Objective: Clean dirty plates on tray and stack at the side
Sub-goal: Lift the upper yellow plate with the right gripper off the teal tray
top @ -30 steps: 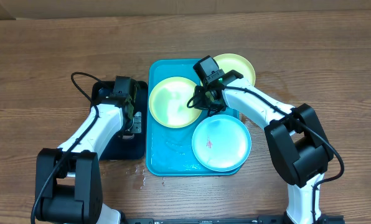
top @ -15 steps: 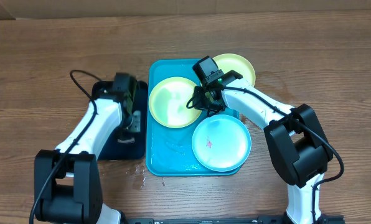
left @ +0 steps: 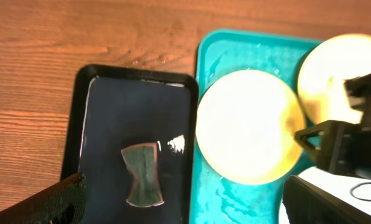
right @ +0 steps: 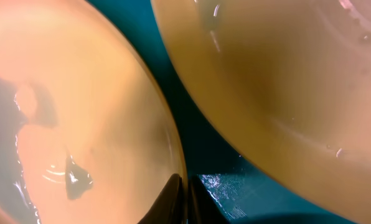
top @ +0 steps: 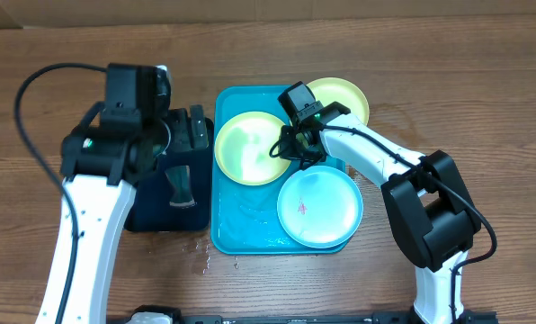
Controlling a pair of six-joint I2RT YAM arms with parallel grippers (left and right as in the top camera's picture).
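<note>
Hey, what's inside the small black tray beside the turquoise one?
One dark sponge-like pad with a pinched middle lies in the black tray, on its glossy floor. Nothing else shows, though the left arm hides part of it from overhead.

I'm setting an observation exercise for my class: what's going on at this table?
The right gripper has its jaws shut on the rim of the middle green plate, on the turquoise tray. The left gripper hovers open above a grey-green pad in the dark tray. The blue plate shows a red smear.
</note>
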